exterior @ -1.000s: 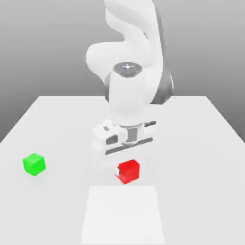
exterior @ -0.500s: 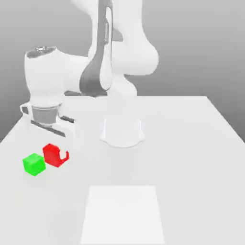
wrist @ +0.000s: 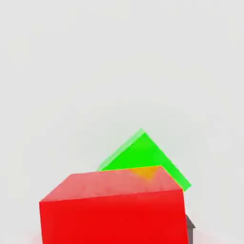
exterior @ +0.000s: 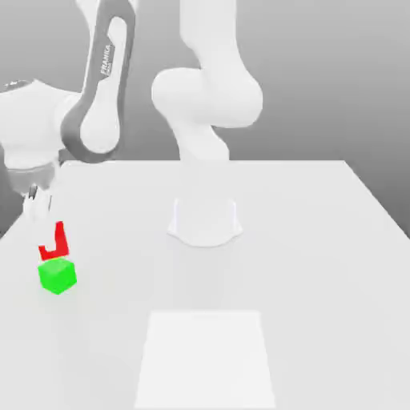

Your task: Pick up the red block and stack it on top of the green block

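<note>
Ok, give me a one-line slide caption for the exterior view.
Panda gripper carries the red block just above the green block near the table's edge at the exterior view's left.

**Red block held above the green block**

The red block [exterior: 53,246] is seen near the exterior view's left edge, lifted clear of the white surface, with only part of its bright red body visible there. It is positioned directly above the green block [exterior: 57,275], very close to its top face; whether the two touch cannot be told. The green block is resting flat on the surface, a plain bright green cube. In the hand view, the red block [wrist: 114,209] is shown glossy and plain-faced in the foreground, with the green block [wrist: 143,155] beyond it, turned at an angle relative to it.
</note>
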